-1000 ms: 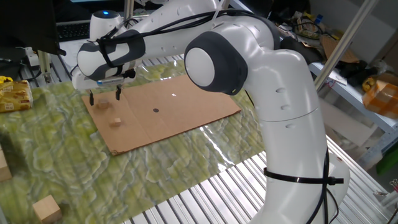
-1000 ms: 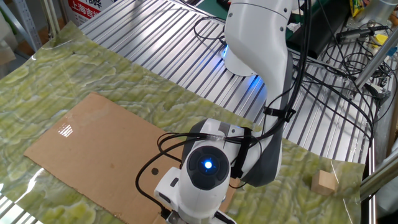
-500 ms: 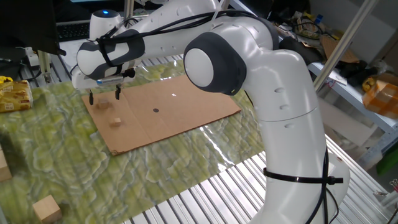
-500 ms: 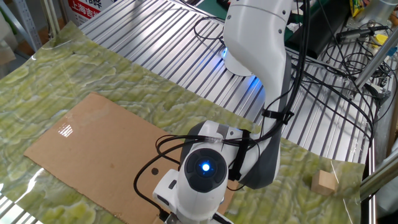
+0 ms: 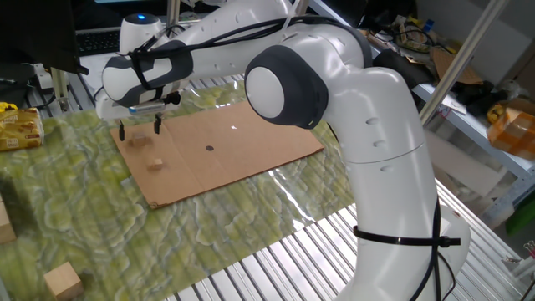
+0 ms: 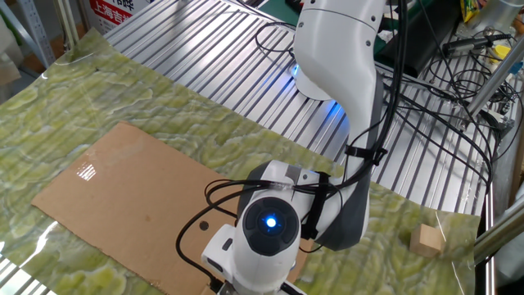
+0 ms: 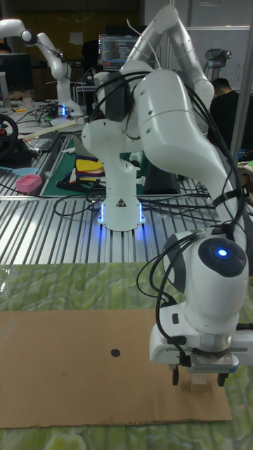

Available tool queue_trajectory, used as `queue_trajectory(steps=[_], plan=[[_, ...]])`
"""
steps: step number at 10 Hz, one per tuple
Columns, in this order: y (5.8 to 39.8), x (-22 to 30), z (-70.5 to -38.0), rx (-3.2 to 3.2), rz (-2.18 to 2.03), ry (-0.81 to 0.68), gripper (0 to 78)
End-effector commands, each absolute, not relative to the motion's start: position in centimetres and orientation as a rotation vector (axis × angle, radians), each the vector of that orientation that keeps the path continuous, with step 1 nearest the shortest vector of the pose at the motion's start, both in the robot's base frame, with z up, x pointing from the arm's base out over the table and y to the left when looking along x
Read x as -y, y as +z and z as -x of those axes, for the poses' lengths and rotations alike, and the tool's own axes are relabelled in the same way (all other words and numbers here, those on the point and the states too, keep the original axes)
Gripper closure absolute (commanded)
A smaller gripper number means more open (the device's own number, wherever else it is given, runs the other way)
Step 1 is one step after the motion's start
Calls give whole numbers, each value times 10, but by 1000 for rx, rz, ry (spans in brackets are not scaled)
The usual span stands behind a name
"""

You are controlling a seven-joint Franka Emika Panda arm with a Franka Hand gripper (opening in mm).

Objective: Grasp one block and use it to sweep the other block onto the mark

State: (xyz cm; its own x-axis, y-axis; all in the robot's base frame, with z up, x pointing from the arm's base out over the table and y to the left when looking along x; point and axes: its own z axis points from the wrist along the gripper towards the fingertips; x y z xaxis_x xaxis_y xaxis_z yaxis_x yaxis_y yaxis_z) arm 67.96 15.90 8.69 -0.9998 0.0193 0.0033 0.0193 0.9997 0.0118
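Note:
Two small tan blocks lie on the brown cardboard sheet (image 5: 242, 142). One block (image 5: 139, 140) (image 7: 199, 380) sits between the fingers of my gripper (image 5: 140, 130) (image 7: 199, 378), which is open, points straight down and straddles it without closing. The other block (image 5: 155, 165) lies a little nearer the sheet's front edge, apart from the gripper; the tall fixed view does not show it. The mark (image 5: 209, 149) (image 7: 115, 353) (image 6: 204, 226), a tiny black dot, is on the cardboard to the right of both blocks. In the other fixed view the hand hides the fingers and both blocks.
The cardboard rests on a green patterned mat (image 5: 234, 217) over a ribbed metal table. A larger wooden block (image 5: 63, 278) (image 6: 426, 239) lies on the mat off the cardboard. A yellow package (image 5: 17, 125) sits at the left edge. Cables trail by the arm's base.

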Motion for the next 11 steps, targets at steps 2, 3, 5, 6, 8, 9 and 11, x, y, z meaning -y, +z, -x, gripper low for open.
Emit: queue_trajectory(steps=[2,3,5,6,8,9,11], plan=[[90,-160,-680,3139,33,-20,1],[90,-160,-680,3139,31,-21,1],[90,-160,-680,3139,29,-21,1],[90,-160,-680,3139,29,-21,1],[90,-160,-680,3139,29,-21,764],[90,-160,-680,3139,29,-21,764],[90,-160,-680,3139,29,-21,764]])
